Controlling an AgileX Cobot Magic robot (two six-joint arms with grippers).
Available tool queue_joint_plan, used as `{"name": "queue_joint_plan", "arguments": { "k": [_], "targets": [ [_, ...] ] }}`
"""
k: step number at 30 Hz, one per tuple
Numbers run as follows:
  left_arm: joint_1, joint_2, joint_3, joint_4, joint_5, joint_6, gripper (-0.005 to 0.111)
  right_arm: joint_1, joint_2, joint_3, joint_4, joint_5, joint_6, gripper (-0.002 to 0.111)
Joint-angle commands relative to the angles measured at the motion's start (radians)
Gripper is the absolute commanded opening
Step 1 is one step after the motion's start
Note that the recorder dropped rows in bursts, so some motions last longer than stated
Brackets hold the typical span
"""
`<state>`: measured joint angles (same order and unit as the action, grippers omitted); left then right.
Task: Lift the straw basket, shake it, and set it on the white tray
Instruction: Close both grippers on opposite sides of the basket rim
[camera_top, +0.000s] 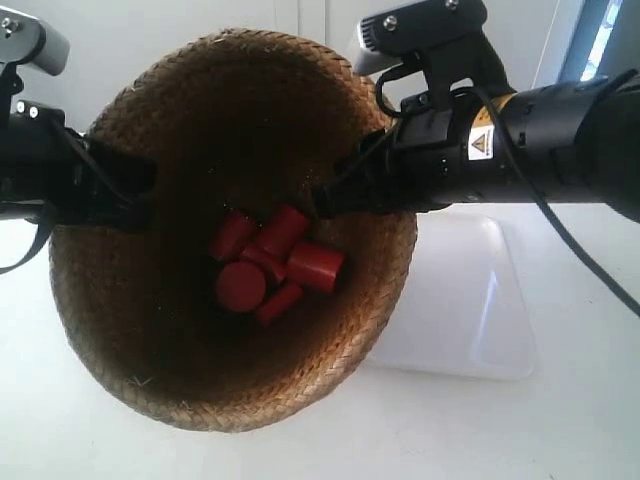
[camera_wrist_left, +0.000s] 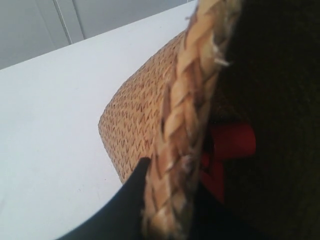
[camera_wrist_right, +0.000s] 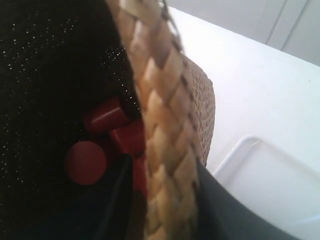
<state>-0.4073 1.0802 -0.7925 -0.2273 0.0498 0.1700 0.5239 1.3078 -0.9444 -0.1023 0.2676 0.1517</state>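
Note:
The brown woven straw basket (camera_top: 160, 330) fills the middle of the exterior view, raised close to the camera, mouth up. Several red cylinders (camera_top: 268, 263) lie in its bottom. My left gripper (camera_wrist_left: 167, 200) is shut on the braided rim (camera_wrist_left: 185, 125), one finger outside and one inside. On the opposite side my right gripper (camera_wrist_right: 167, 195) is shut on the rim (camera_wrist_right: 160, 100) the same way. The white tray (camera_top: 470, 300) lies on the table below and to the right of the basket, partly hidden by it; the right wrist view shows the tray (camera_wrist_right: 270, 185) too.
A white tabletop (camera_top: 560, 430) spreads under everything. A pale wall with panel lines (camera_wrist_left: 65, 20) stands behind the table. The arm at the exterior view's right (camera_top: 540, 140) carries a dangling black cable (camera_top: 570, 240) above the tray.

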Motion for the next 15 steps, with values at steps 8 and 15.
{"name": "queue_joint_plan", "arguments": {
  "k": [8,15],
  "targets": [
    [-0.013,-0.021,-0.006,-0.016,-0.104,0.014,0.0,0.004,0.025,0.004,-0.067,-0.08,0.003,0.0],
    [-0.013,-0.012,-0.006,-0.016,-0.132,0.014,0.0,0.004,0.068,0.004,-0.075,-0.145,0.003,0.0]
  ]
}}
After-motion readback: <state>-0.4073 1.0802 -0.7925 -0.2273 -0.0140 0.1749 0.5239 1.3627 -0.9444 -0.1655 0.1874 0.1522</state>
